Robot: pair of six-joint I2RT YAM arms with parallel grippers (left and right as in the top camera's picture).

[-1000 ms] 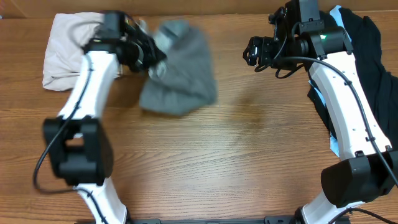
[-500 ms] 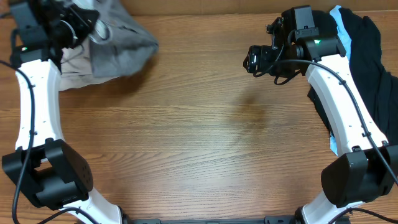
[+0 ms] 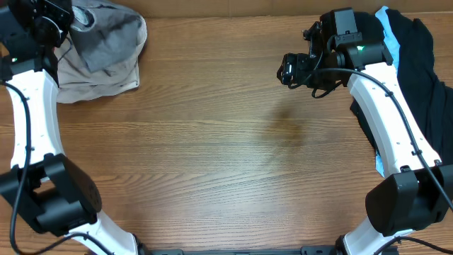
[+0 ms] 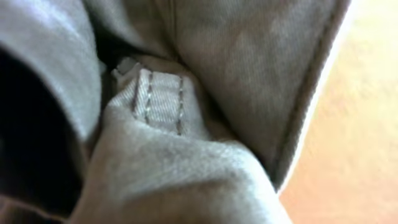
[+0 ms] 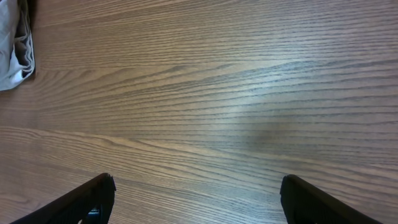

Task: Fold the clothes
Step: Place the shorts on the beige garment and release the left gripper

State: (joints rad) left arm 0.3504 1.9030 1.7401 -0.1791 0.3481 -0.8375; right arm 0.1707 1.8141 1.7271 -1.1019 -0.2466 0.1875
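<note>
From above, the grey shorts (image 3: 113, 39) hang bunched from the left tool over the upper left corner of the worktop (image 3: 226, 156). They hang partly over a cream garment (image 3: 92, 83) whose edge shows below and to their left. The left tool (image 3: 71, 18) sits at the top left edge of the shorts, against the cloth. Its fingers are closed on the cloth. The right tool (image 3: 287, 69) hangs over bare wood in the upper right, well apart from the shorts. A black garment (image 3: 425, 64) is heaped along the right edge, with bits of a light-blue garment (image 3: 388, 20) peeking out beside it.

In the left wrist view, grey fabric with a double-stitched seam fills nearly the whole frame, and a strip of worktop shows at the right. The fingers are hidden.

In the right wrist view, the two dark fingertips (image 5: 93, 199) stand wide apart at the bottom corners with nothing between them. A pale fold of cloth (image 5: 15, 50) lies in the upper left corner.
</note>
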